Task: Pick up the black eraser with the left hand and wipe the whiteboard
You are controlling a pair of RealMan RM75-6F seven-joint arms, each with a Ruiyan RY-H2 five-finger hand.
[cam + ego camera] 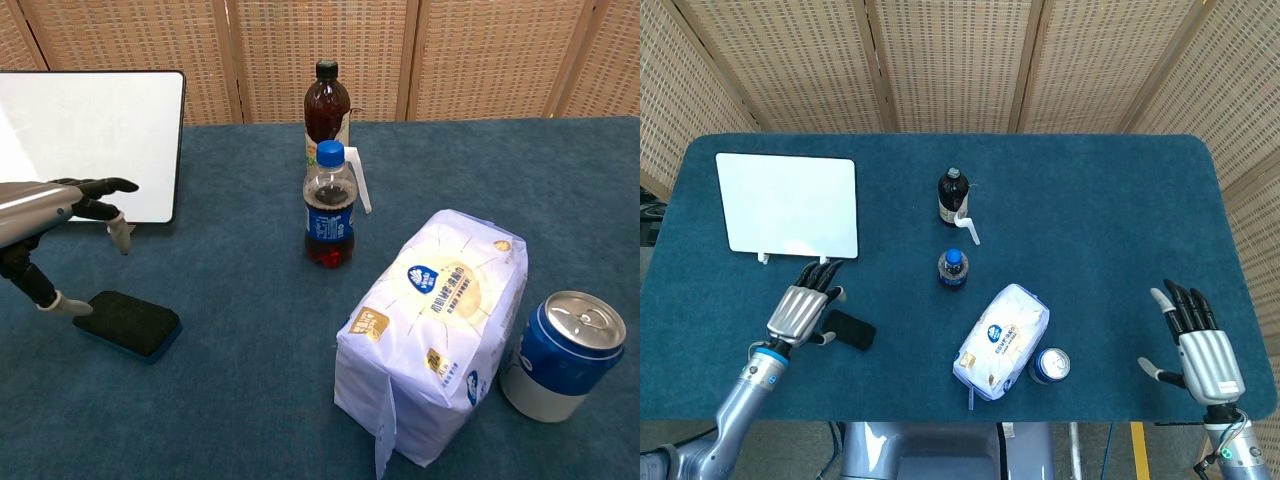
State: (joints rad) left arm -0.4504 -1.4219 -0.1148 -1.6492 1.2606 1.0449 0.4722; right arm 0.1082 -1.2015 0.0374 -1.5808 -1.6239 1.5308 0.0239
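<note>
Both hands empty, fingers spread; left hand (pixel 800 311) hovers beside black eraser (pixel 128 322).

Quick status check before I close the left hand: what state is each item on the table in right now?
Left hand: open, fingers spread, beside the eraser, holding nothing.
Right hand: open, idle at the table's edge.
Black eraser: lying flat, not gripped.
Whiteboard: propped on its feet, looks blank.
Blue-capped bottle: upright, capped.
Dark bottle: upright, capped.
Can: upright, unopened.
Tissue pack: sealed.
</note>
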